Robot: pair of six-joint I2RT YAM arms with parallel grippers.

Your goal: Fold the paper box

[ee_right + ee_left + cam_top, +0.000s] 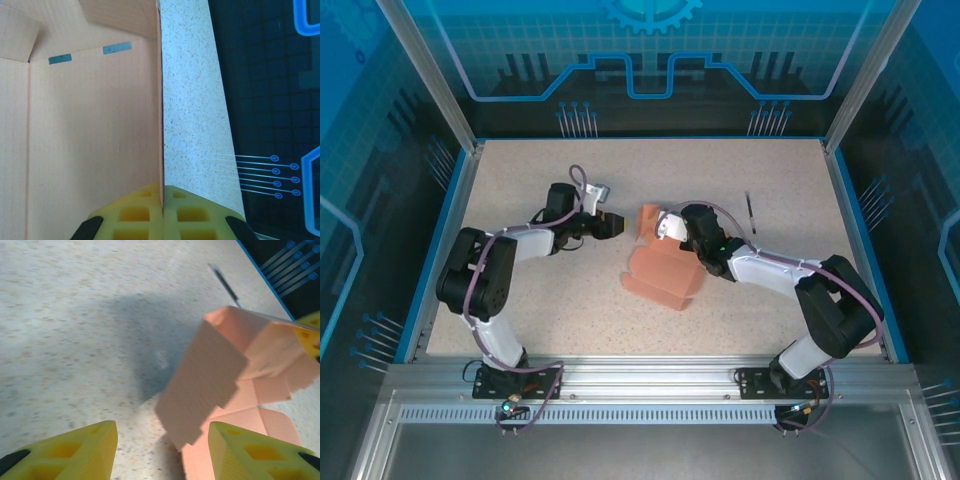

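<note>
The paper box (660,272) is salmon-orange card, partly folded, lying mid-table with one panel raised at its far-left corner. My right gripper (658,227) is shut on that upright panel; in the right wrist view its yellow fingers (135,215) pinch the panel's thin edge (161,150), with the box's inside (90,125) to the left. My left gripper (615,226) stands open just left of the box. Seen from the left wrist, a loose flap (200,385) hangs ahead of the left gripper (162,452), between its spread fingers and touching neither.
A thin dark stick (750,212) lies on the speckled table (540,300) to the right of the box, also in the left wrist view as a dark stick (225,284). Blue rails (855,230) edge the table. Bare tabletop lies left and near.
</note>
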